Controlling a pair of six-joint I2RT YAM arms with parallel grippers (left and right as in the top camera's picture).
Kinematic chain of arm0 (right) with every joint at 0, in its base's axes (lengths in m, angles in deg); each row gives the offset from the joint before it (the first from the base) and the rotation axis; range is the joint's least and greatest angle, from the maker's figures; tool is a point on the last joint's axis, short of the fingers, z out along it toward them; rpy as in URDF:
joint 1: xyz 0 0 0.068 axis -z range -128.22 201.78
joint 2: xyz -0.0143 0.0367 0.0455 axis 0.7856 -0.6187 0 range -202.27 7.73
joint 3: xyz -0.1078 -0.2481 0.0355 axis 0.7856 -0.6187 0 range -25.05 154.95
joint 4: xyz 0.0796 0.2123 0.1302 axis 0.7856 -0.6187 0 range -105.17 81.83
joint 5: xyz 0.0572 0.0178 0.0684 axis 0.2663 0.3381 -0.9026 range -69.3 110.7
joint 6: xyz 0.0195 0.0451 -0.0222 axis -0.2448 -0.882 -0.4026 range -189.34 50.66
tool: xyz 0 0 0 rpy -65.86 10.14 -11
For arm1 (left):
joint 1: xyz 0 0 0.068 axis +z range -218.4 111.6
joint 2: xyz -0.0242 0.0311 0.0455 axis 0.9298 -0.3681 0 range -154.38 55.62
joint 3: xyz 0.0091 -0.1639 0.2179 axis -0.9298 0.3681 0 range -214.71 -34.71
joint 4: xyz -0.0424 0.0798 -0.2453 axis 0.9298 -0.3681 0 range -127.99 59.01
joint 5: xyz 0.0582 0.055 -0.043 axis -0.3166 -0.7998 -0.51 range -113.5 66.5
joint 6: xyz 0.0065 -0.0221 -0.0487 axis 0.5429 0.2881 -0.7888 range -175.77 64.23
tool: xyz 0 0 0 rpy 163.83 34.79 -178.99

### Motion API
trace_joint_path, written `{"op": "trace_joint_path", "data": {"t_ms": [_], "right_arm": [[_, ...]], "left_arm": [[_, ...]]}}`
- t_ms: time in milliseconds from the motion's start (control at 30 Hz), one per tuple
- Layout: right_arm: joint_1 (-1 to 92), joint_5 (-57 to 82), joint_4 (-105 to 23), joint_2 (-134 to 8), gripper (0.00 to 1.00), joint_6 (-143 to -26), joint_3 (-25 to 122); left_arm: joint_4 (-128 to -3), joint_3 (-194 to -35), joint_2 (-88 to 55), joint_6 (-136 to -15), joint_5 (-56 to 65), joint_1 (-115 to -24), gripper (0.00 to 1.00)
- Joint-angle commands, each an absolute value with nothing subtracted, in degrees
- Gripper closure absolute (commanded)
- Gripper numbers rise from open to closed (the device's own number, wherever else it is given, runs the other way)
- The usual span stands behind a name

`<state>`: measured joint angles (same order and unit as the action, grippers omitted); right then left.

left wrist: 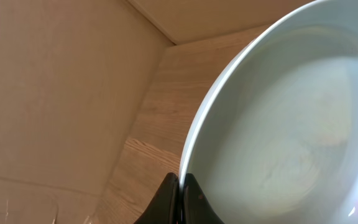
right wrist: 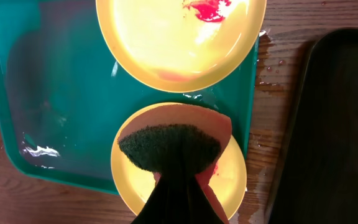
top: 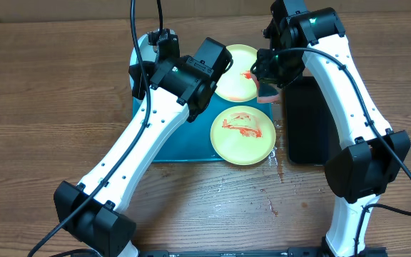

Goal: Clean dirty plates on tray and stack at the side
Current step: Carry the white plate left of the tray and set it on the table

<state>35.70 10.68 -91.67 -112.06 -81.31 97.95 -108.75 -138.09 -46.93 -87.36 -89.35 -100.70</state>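
3 plates: the white plate (left wrist: 278, 124) is pinched by its rim in the closed left gripper (left wrist: 180, 186), up over the far-left corner of the one teal tray (top: 177, 139). The far cream plate (top: 241, 64) lies on the tray, and the near cream plate (top: 243, 139) overhangs its right edge; both have red smears. The right gripper (right wrist: 176, 177) is clamped on 1 sponge (right wrist: 169, 146) over the far cream plate's rim, with 1 black tray (top: 307, 128) just right.

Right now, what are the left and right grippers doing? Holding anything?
The left gripper is closed on the rim of the white plate.
The right gripper is closed on the sponge, over a yellow plate.
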Motion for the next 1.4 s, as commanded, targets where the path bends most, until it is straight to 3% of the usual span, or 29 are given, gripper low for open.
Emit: {"op": "trace_joint_path", "data": {"t_ms": [0,367,767,1067,1367], "right_arm": [[35.79,11.00,-91.48,-111.84,0.96,-81.11,98.67],[35.79,11.00,-92.13,-111.84,0.96,-81.07,98.67],[35.77,10.35,-92.39,-111.84,0.96,-81.09,98.67],[35.77,9.91,-92.42,-111.84,0.96,-81.13,98.67],[35.77,9.39,-92.74,-111.84,0.96,-81.26,98.67]], "left_arm": [[-108.31,-138.59,-45.94,-89.24,-90.86,-101.05,0.96],[-108.31,-138.59,-45.96,-88.93,-65.55,-92.52,0.96],[-104.55,-138.07,-47.47,-76.80,-29.18,-64.09,0.96],[-103.35,-137.93,-54.58,-76.52,-22.18,-48.15,0.96],[-102.50,-137.93,-62.23,-78.60,-25.72,-43.24,0.96]]}}
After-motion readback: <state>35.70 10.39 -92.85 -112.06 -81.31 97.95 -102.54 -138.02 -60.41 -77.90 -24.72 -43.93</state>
